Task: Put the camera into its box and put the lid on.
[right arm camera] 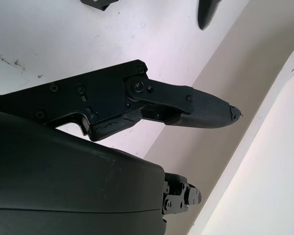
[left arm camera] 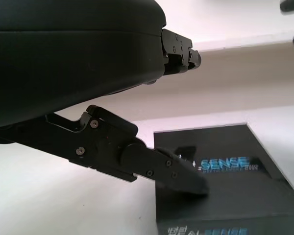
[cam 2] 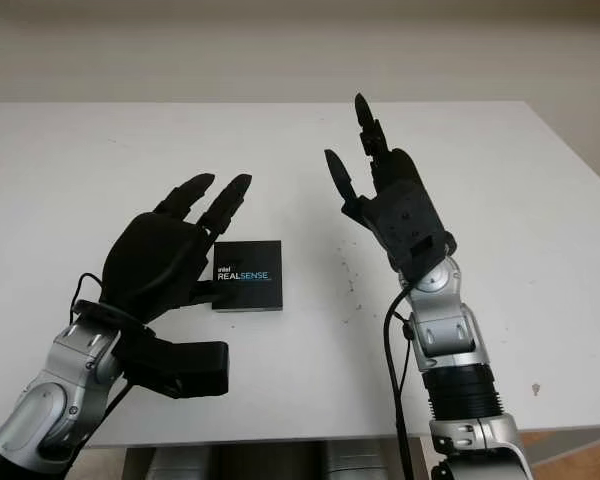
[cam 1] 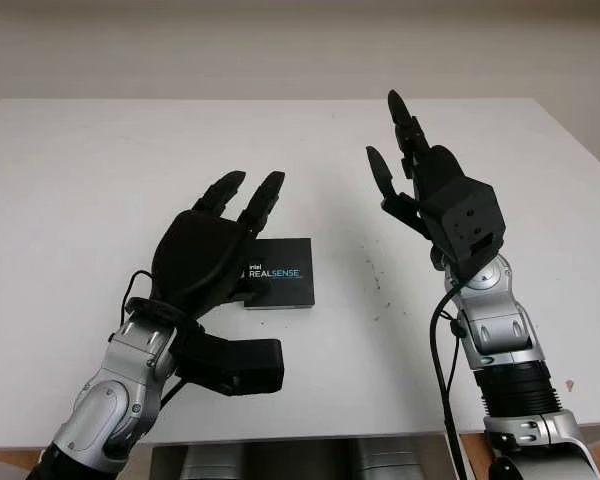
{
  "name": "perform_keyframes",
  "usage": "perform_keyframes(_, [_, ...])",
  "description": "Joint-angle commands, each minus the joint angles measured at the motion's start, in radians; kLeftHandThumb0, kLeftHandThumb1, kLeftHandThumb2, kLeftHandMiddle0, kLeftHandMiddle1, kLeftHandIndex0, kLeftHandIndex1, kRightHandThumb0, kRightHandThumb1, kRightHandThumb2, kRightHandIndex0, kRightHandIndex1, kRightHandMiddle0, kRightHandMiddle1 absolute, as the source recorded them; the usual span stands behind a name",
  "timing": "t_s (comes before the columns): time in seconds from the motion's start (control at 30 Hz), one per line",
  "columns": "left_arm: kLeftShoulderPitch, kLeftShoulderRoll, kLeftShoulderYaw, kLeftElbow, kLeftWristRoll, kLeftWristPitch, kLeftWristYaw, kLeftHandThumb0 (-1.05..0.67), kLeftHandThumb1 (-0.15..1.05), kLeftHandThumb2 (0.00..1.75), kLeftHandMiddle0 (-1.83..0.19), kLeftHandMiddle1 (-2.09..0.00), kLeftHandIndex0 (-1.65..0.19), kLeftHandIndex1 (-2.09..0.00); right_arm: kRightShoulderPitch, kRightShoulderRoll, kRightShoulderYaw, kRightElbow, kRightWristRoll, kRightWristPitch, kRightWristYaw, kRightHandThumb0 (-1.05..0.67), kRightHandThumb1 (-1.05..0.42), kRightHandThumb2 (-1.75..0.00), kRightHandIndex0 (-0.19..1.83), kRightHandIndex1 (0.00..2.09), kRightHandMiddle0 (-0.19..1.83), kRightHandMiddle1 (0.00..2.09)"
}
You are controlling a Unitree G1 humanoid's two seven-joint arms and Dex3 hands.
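beside the open, empty left hand [cam 1: 215,250] a closed box [cam 1: 280,272] lies flat on the tabletop [cam 1: 80,180]; judged light, stiff, smooth, best gripped across its side edges. right hand [cam 1: 420,180] is raised well off the box, open.

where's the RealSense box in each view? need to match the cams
Left eye view: RealSense box lies left of centre on the white table, partly behind the raised, open left hand.
Right eye view: box left of centre, beside the same hand.
Left wrist view: box close up, beneath the hand's thumb.
Right wrist view: I cannot make the box out.
Shared landmark: the white-and-blue REALSENSE lettering on the lid.
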Motion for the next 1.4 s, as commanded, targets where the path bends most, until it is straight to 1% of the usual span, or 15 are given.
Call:
perform_keyframes(0.0, [-0.004,0.001,-0.005,-0.027,0.014,0.007,-0.052,-0.79,0.97,0.04,0.19,-0.72,-0.04,-0.15,-0.023,-0.002,0.000,-0.002,-0.001,-0.016,-0.003,-0.70,-1.05,-0.63,-0.04,0.06,-0.04,0.07])
perform_keyframes(0.07, [-0.001,0.002,0.004,-0.062,-0.005,0.018,-0.144,-0.82,0.95,0.05,0.15,-0.58,-0.01,-0.13,-0.025,0.001,-0.001,0.002,0.002,-0.019,-0.005,-0.71,-1.05,-0.63,-0.04,0.06,-0.04,0.07])
perform_keyframes(0.17, [-0.003,-0.004,0.028,-0.137,-0.061,0.051,-0.309,-0.89,0.94,0.05,0.02,-0.26,0.02,-0.09,-0.025,0.000,-0.003,0.007,0.004,-0.026,-0.005,-0.71,-1.05,-0.62,-0.03,0.06,-0.03,0.07])
perform_keyframes(0.3, [-0.020,-0.004,0.059,-0.224,-0.125,0.092,-0.471,-0.95,0.92,0.05,-0.01,-0.15,0.05,-0.06,-0.027,0.001,-0.001,0.008,0.005,-0.023,-0.002,-0.72,-1.05,-0.62,-0.04,0.06,-0.03,0.07])
perform_keyframes(0.4, [-0.033,0.001,0.071,-0.266,-0.127,0.105,-0.537,-0.97,0.92,0.05,0.01,-0.12,0.07,-0.05,-0.028,0.001,0.001,0.010,0.002,-0.022,-0.004,-0.72,-1.05,-0.62,-0.03,0.07,-0.03,0.07])
perform_keyframes(0.47, [-0.037,0.005,0.074,-0.281,-0.117,0.104,-0.559,-0.97,0.93,0.06,0.02,-0.10,0.09,-0.04,-0.028,0.002,0.001,0.012,0.003,-0.021,-0.003,-0.72,-1.05,-0.62,-0.03,0.07,-0.03,0.07])
perform_keyframes(0.67, [-0.024,-0.004,0.061,-0.282,-0.087,0.083,-0.563,-1.00,0.97,0.06,0.01,-0.08,0.12,-0.04,-0.024,0.005,0.001,0.003,0.003,-0.014,-0.005,-0.71,-1.05,-0.61,-0.03,0.06,-0.03,0.07])
perform_keyframes(0.77, [-0.016,-0.015,0.056,-0.276,-0.068,0.077,-0.542,-1.01,0.97,0.06,0.01,-0.07,0.13,-0.04,-0.022,0.003,0.003,-0.001,0.002,-0.008,-0.002,-0.71,-1.05,-0.61,-0.03,0.06,-0.04,0.07])
perform_keyframes(0.93, [0.005,-0.025,0.041,-0.251,0.000,0.041,-0.444,-0.97,0.95,0.05,0.00,-0.07,0.14,-0.04,-0.020,0.001,0.006,-0.004,-0.007,-0.003,-0.004,-0.72,-1.05,-0.62,-0.03,0.06,-0.04,0.07])
perform_keyframes(1.03, [0.028,-0.042,0.019,-0.223,0.064,0.028,-0.372,-0.96,0.94,0.05,0.01,-0.06,0.13,-0.05,-0.019,0.004,0.006,-0.008,0.000,0.002,0.002,-0.73,-1.05,-0.62,-0.04,0.06,-0.04,0.07])
perform_keyframes(1.17, [0.050,-0.059,-0.007,-0.193,0.119,0.014,-0.321,-0.95,0.94,0.05,0.01,-0.06,0.13,-0.05,-0.016,0.002,0.011,-0.010,-0.008,-0.005,-0.004,-0.72,-1.05,-0.63,-0.03,0.06,-0.03,0.07])
perform_keyframes(1.37, [0.070,-0.087,-0.025,-0.153,0.167,0.010,-0.269,-0.95,0.96,0.06,-0.04,-0.08,0.09,-0.07,-0.020,-0.001,0.012,-0.002,-0.009,-0.010,-0.004,-0.72,-1.05,-0.63,-0.02,0.06,-0.03,0.07])
